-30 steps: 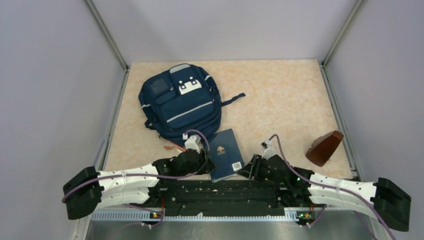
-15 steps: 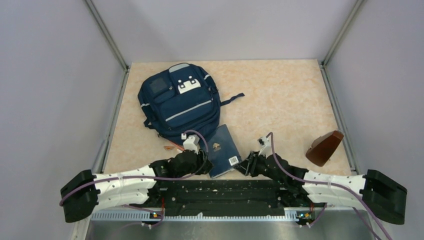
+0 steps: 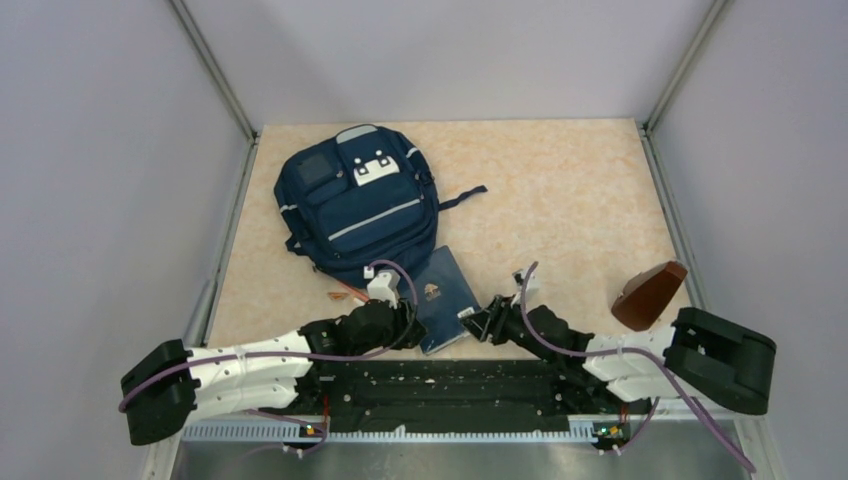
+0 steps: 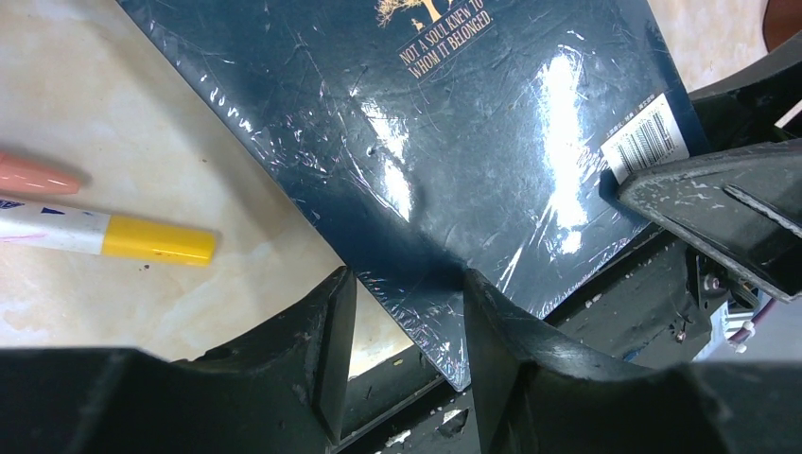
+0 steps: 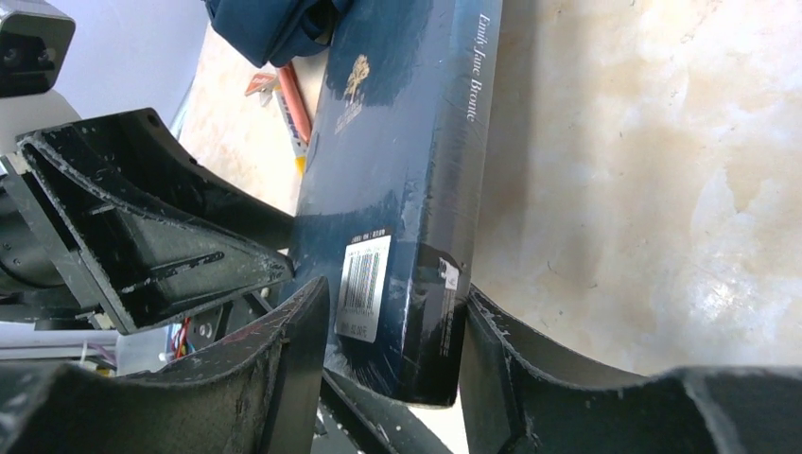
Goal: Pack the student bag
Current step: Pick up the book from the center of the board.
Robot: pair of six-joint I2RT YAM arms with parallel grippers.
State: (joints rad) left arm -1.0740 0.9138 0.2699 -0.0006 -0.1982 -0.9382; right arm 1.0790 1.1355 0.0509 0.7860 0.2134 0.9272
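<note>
Navy-blue fabric fills the far left of my overhead view: the student bag (image 3: 355,210) lies flat on the beige marbled table (image 3: 580,190), front pocket up. It has white patches near its top and a thin pale stripe across its middle. One dark strap trails out to its right.

Just beside the bag's near edge lies a dark blue book (image 3: 445,300) in glossy film. Its near end stops just short of the table's front edge, near the black base plate. Both arms reach in low from the sides and meet at that near end.

On my left wrist camera, the left gripper (image 4: 407,284) has its jaws parted around the book's near left edge, close to the corner. One finger sits at the edge and the other overlaps the cover. I cannot tell whether it is clamping.

On my right wrist camera, the right gripper (image 5: 394,288) has its jaws apart on either side of the book's near right corner. The spine is printed with the name Emily Jane Brontë, and a white barcode label (image 5: 361,284) sits between the fingers. Whether they press the book I cannot tell.

A yellow-and-white marker (image 4: 104,236) and a salmon-pink pen (image 4: 33,175) lie on the table left of the book.

Well apart at the right edge sits a brown wedge-shaped object (image 3: 650,295)
</note>
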